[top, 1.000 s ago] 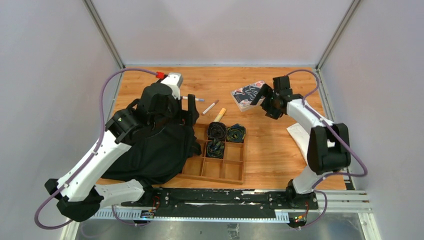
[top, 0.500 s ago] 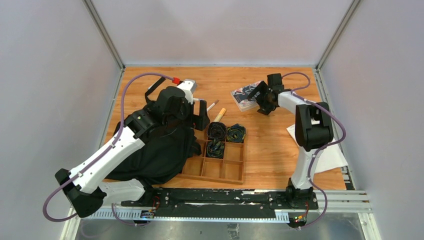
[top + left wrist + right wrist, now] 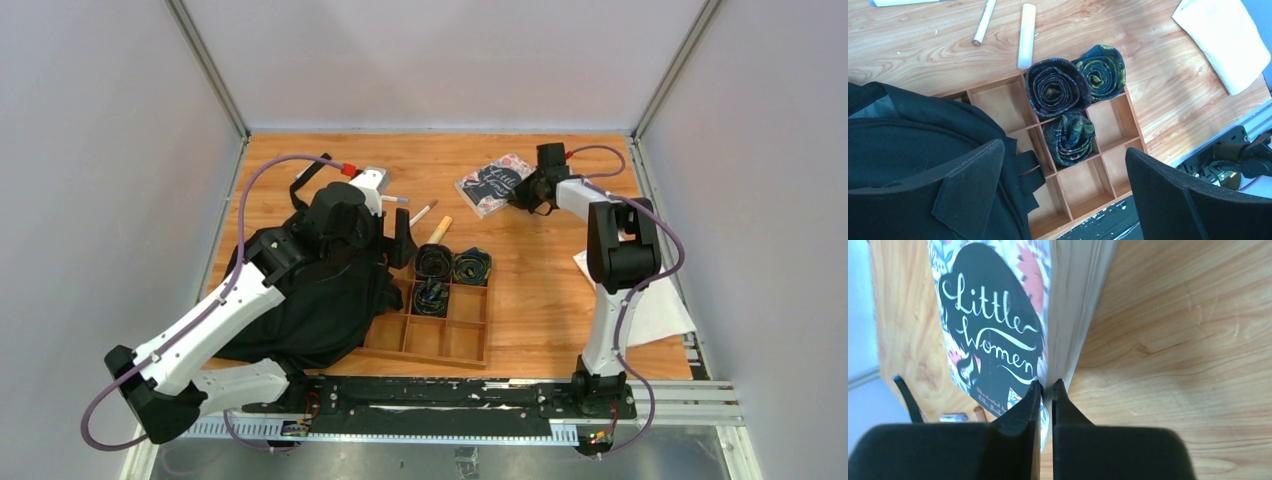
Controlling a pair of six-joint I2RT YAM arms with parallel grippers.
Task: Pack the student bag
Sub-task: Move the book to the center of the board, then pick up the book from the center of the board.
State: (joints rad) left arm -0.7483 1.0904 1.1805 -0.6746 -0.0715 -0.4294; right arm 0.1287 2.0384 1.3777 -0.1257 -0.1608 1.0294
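Two arms work over one wooden table (image 3: pixel 540 290). At the left, the student bag (image 3: pixel 300 300) lies slumped and black, its right edge overlapping the wooden tray (image 3: pixel 445 340). The left gripper (image 3: pixel 396 238) hangs above that overlap, jaws spread wide and nothing between them. Three rolled fabrics (image 3: pixel 448 268) fill the tray's far compartments; the near compartments that show are bare. Just beyond the tray lie a pen (image 3: pixel 421 212) and a pale stick (image 3: pixel 440 229). Further right, toward the far edge, sits the book (image 3: pixel 492 180), titled Little Women. The right gripper (image 3: pixel 530 190) is clenched on its right-hand edge, and the wrist view shows the tips pinching a thin layer, apparently the cover alone. Whether the book is off the wood cannot be told. A white sheet (image 3: pixel 665 315) lies at the far right. Judgement: pickup of the book is the step in hand. The next move calls for a lift and a carry leftward to the bag, with its mouth held open; a cover-only pinch risks the pages swinging loose.
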